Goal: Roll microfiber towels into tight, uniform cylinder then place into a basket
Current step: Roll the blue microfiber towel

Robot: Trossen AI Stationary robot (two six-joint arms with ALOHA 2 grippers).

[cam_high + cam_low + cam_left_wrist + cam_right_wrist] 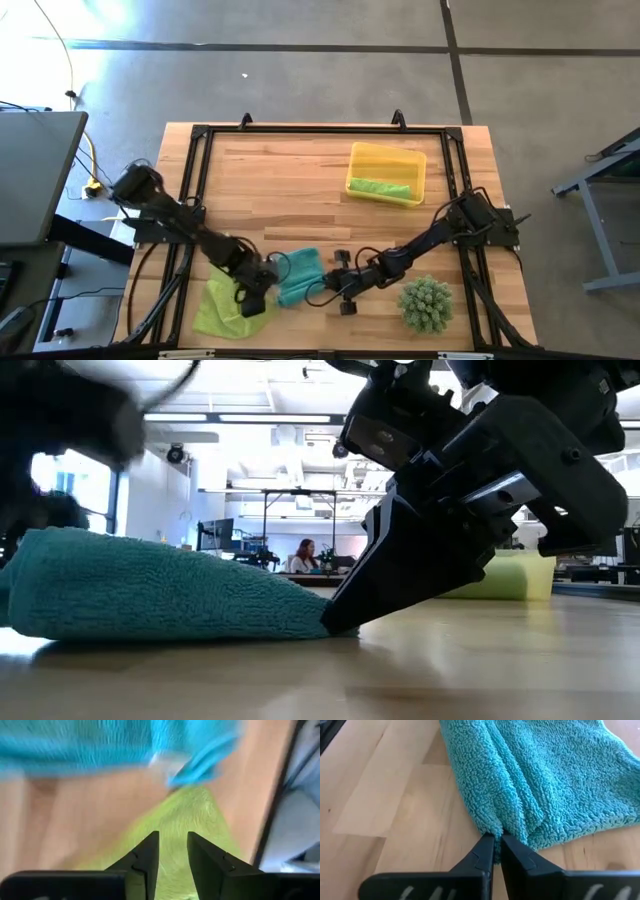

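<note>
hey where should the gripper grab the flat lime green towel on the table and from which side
Judging by its pose, the loose corner of the lime-green towel nearest the left gripper looks best. It lies flat on the table, so come down from above and pinch that thin corner. Its far side sits by the teal towel, which the right gripper is working, so avoid that side.

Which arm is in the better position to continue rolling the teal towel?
Probably the right. The right gripper is already at the edge of the teal towel, fingers nearly closed on a fold. The left gripper is over the lime-green towel instead, holding nothing.
</note>
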